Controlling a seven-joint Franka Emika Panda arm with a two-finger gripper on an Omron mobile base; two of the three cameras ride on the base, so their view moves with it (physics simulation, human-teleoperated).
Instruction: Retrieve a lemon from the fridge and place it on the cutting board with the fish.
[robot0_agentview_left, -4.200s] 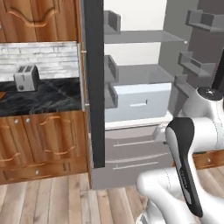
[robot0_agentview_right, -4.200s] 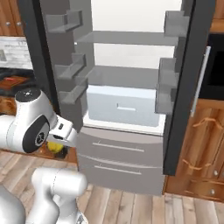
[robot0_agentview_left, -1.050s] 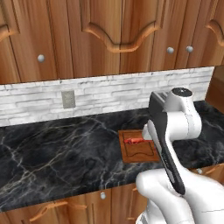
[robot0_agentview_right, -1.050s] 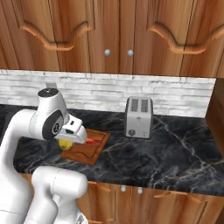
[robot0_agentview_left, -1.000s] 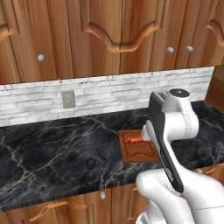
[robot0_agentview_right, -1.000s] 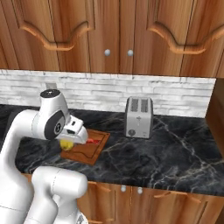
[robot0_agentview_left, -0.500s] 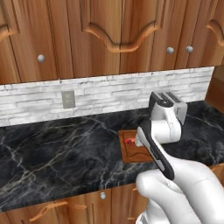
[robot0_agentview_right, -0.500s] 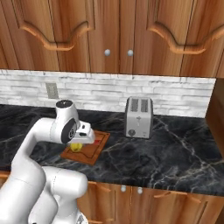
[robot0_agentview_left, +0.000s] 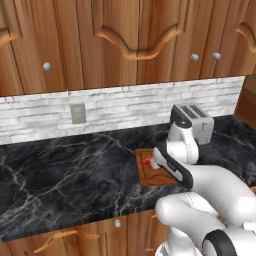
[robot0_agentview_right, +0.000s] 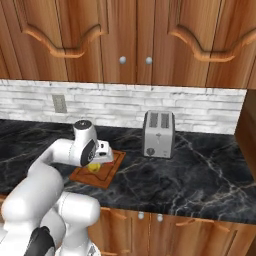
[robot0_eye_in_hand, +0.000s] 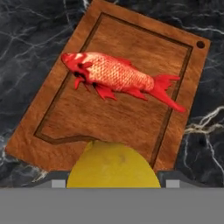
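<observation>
The brown cutting board (robot0_eye_in_hand: 131, 109) lies on the black marble worktop (robot0_agentview_left: 65, 175), with the red-orange fish (robot0_eye_in_hand: 114, 75) flat across its middle. My gripper (robot0_agentview_right: 95, 164) hangs low over the board (robot0_agentview_right: 106, 176), shut on the yellow lemon (robot0_agentview_right: 93, 168). In the hand view the lemon (robot0_eye_in_hand: 113, 167) bulges between my fingertips (robot0_eye_in_hand: 58, 183), over the board's near edge and just short of the fish. Whether the lemon touches the wood is unclear. From the left base, my forearm covers much of the board (robot0_agentview_left: 147, 174); the fish (robot0_agentview_left: 146, 161) peeks out beside it. The fridge is out of view.
A silver toaster (robot0_agentview_right: 158, 134) stands on the worktop to the right of the board, near the white brick backsplash (robot0_agentview_right: 200, 110). A wall outlet (robot0_agentview_left: 77, 113) is set in the bricks. Wooden cabinets (robot0_agentview_right: 135, 40) hang above.
The base has driven from the fridge to this worktop. Over the last second the arm reached forward and down, carrying the lemon slightly lower over the board.
</observation>
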